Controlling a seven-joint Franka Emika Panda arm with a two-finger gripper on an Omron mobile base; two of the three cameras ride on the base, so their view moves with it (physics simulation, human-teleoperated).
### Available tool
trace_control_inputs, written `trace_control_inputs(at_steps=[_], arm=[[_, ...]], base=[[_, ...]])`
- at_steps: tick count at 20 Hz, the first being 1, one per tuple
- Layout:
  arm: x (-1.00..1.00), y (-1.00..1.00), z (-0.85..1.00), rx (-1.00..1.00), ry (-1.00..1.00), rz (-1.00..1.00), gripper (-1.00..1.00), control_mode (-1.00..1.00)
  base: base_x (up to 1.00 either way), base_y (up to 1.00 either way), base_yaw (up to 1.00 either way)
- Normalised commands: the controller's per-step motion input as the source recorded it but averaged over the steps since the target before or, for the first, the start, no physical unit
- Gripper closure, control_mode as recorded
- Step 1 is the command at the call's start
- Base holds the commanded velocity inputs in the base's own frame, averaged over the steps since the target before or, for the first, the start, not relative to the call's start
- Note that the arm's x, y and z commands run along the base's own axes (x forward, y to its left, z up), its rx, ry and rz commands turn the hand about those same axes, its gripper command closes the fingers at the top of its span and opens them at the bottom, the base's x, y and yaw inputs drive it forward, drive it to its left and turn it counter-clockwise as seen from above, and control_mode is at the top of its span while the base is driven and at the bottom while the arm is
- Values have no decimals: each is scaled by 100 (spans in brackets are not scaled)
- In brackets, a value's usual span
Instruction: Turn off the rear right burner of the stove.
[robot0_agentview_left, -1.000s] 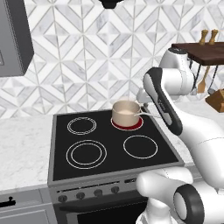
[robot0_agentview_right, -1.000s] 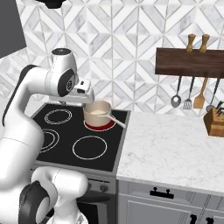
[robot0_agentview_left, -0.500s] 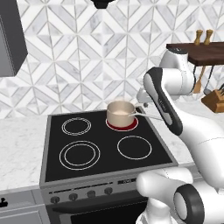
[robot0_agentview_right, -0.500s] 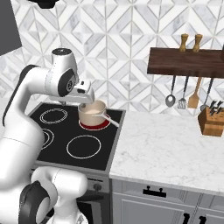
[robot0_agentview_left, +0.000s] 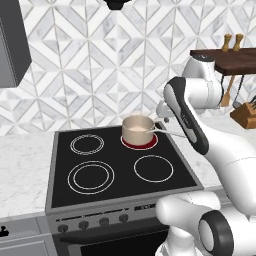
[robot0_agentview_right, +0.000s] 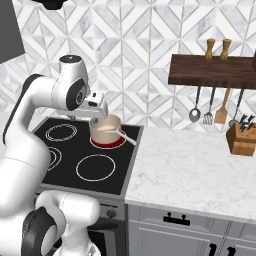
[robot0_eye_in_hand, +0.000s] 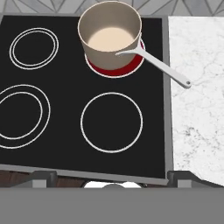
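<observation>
The stove is a black glass cooktop with four white-ringed zones and a grey front panel of small dark knobs. The rear right burner glows red under a beige saucepan. It is also red in the right base view and in the hand view. My gripper hovers high over the stove's front part, well short of the saucepan, and touches nothing. In the hand view its open gripper looks down on the cooktop with nothing between the tips.
The saucepan's long grey handle sticks out toward the marble counter right of the stove. A wooden shelf with hanging utensils and a knife block stand at the back right. A dark cabinet hangs upper left.
The whole picture has shifted a little in both base views, so the base has driven. The arm keeps its pose over the stove and the jaws stay wide apart.
</observation>
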Motion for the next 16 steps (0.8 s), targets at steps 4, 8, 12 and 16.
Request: trace_control_inputs(at_steps=[4,8,12,16], arm=[[-13,16,0,-1,0,2,-100,-100],[-55,97,-27,-38,-7,19,-100,-100],[-74,100,-60,-50,-10,26,-100,-100],[-81,100,-78,-46,-13,27,-100,-100]], base=[[0,0,0],[0,0,0],[0,0,0],[0,0,0]])
